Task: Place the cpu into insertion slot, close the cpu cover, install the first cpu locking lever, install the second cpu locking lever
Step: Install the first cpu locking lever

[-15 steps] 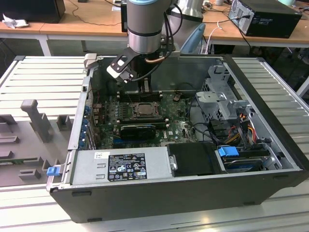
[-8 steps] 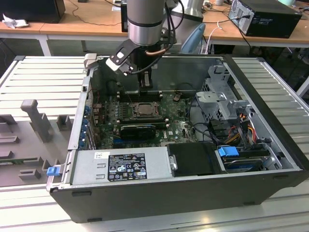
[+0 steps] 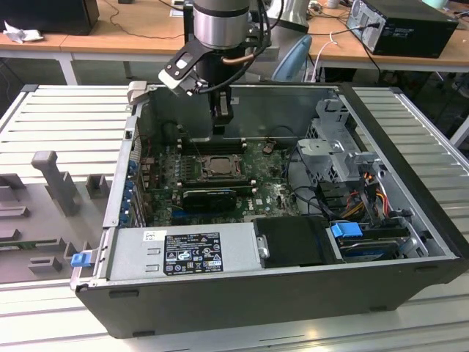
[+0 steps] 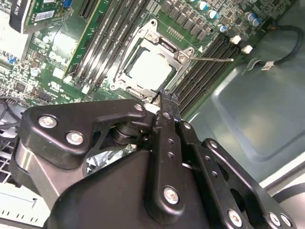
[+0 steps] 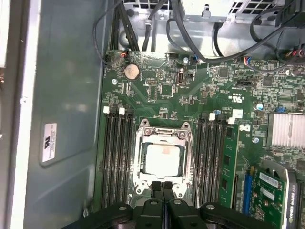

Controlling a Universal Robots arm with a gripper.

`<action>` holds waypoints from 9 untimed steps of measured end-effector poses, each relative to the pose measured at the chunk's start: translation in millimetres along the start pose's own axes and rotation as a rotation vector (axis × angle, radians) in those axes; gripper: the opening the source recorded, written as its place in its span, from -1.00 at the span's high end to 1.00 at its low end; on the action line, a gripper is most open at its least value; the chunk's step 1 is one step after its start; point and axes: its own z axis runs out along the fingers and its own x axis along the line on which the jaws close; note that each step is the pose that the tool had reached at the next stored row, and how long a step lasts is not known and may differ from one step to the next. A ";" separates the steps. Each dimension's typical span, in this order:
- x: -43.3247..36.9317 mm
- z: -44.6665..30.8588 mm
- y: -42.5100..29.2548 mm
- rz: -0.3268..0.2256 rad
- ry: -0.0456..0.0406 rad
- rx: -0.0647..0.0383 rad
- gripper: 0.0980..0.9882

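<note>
The cpu (image 5: 162, 158), a silver square, lies in the insertion slot (image 5: 141, 143) on the green motherboard (image 5: 157, 90). The cpu cover (image 5: 162, 135) lies flat around it as a metal frame. One thin wire locking lever (image 5: 194, 171) runs along one side of the socket, and in the second wrist view a lever (image 4: 214, 59) sticks out past the socket corner. My gripper (image 5: 162, 187) hangs just above the socket's edge, fingers shut together with nothing between them. The exterior view shows the gripper (image 3: 221, 130) behind the slot (image 3: 213, 167). The cpu (image 4: 150, 71) lies beyond the fingertips (image 4: 167, 102).
Black memory slots (image 5: 116, 157) flank the socket on both sides. The grey case wall (image 5: 62, 95) stands close by. Cables (image 3: 308, 192) and a drive cage (image 3: 333, 150) fill the exterior view's right. A power supply (image 3: 187, 249) sits at the case front.
</note>
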 end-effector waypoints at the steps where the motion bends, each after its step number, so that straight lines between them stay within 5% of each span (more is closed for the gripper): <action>1: 0.0 0.1 0.0 0.000 -0.0006 0.000 0.98; 9: 0.0 -0.1 0.0 -0.137 0.0019 0.009 0.98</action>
